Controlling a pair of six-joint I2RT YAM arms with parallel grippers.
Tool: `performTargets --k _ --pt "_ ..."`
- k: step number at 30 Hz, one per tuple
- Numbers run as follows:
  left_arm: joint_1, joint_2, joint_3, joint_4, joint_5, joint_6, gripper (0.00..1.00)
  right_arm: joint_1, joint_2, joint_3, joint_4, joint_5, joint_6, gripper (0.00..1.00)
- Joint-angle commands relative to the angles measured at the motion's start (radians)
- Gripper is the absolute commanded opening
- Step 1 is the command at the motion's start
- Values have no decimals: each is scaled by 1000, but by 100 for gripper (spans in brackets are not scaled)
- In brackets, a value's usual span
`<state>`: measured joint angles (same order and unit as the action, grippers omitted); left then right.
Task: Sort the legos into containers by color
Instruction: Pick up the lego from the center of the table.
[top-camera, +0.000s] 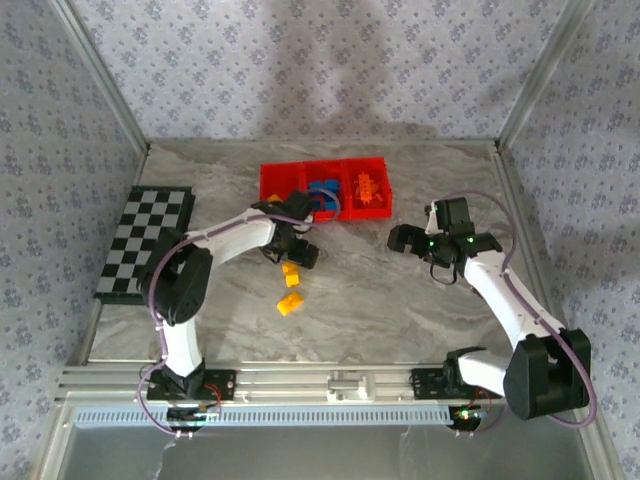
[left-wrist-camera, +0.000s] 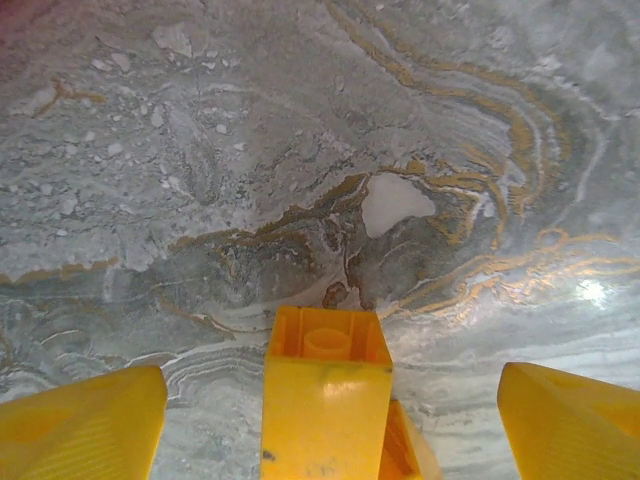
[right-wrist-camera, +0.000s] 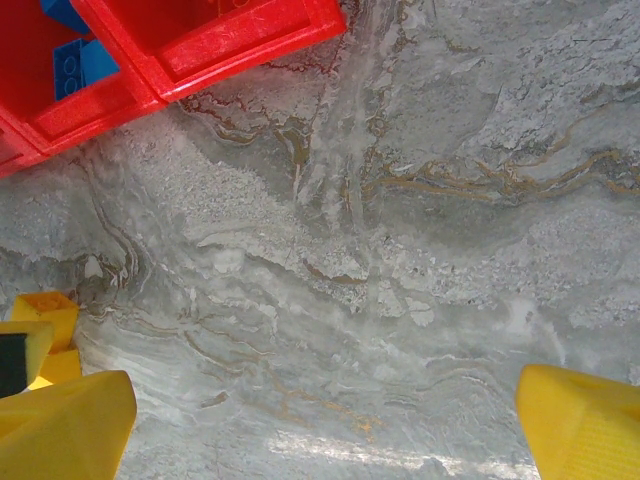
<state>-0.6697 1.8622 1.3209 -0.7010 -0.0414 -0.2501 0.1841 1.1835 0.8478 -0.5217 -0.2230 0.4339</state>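
The three joined red containers (top-camera: 325, 188) stand at the back middle, holding a yellow brick (top-camera: 273, 199), blue bricks (top-camera: 322, 189) and orange bricks (top-camera: 368, 185). Three yellow legos (top-camera: 290, 288) lie on the table in front of them. My left gripper (top-camera: 297, 252) hangs open over the nearest one. That yellow brick (left-wrist-camera: 325, 385) stands between the wide-apart yellow fingers (left-wrist-camera: 85, 425), touching neither, with a second brick (left-wrist-camera: 405, 450) behind it. My right gripper (top-camera: 442, 246) is open and empty over bare marble (right-wrist-camera: 330, 330). A corner of the containers (right-wrist-camera: 150, 70) with a blue brick (right-wrist-camera: 85, 62) shows at its upper left.
A black-and-white checkered board (top-camera: 145, 240) lies at the left edge of the marble table (top-camera: 400, 310). Metal frame rails run along the sides and the near edge. A yellow shape (right-wrist-camera: 42, 312) sits at the left edge of the right wrist view.
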Motion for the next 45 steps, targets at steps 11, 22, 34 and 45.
performTargets --k 11,22,34,45 --pt "34 70 37 -31 18 27 75 -8 -13 12 -32 16 -6 100" --pt "69 80 5 7 47 -19 54 -14 -25 6 -42 24 -14 100" --pt "94 19 7 6 16 -98 22 -24 22 43 -18 4 -21 100" --pt "144 -88 136 -15 -28 -133 19 -24 27 42 -10 -4 -17 100"
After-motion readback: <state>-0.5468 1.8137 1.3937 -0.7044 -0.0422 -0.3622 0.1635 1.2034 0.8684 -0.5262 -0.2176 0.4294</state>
